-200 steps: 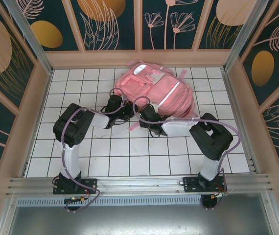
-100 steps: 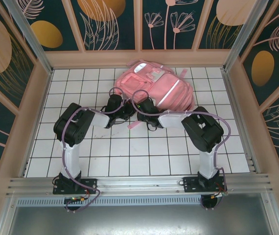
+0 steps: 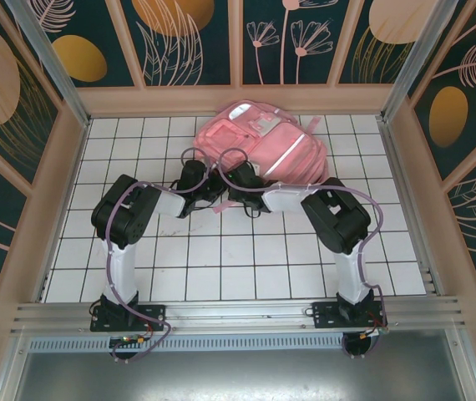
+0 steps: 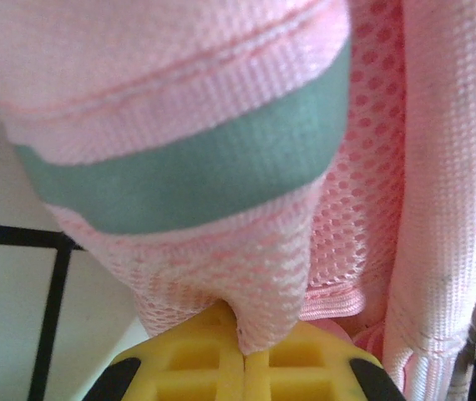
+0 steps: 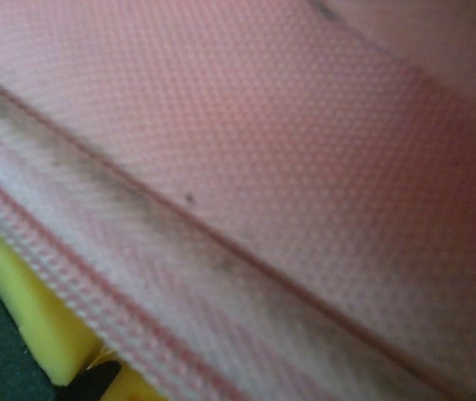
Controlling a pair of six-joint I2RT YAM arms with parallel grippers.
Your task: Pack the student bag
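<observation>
Tiled table (image 3: 221, 259); student bag (image 3: 263, 150) fabric pinched between left fingers (image 4: 188, 369), against right fingers (image 5: 29, 317).

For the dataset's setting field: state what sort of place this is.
Probably a purpose-built robot test cell: a white gridded table walled by leaf-patterned panels, a left arm and right arm bolted to an aluminium rail, and a pink student bag as workpiece.

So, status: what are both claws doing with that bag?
Left claw shut on student bag mesh. Right claw against it, grip unclear. Bag lying flat.

Overhead looks down; wrist cams hug student bag (image 3: 263, 149).
</observation>
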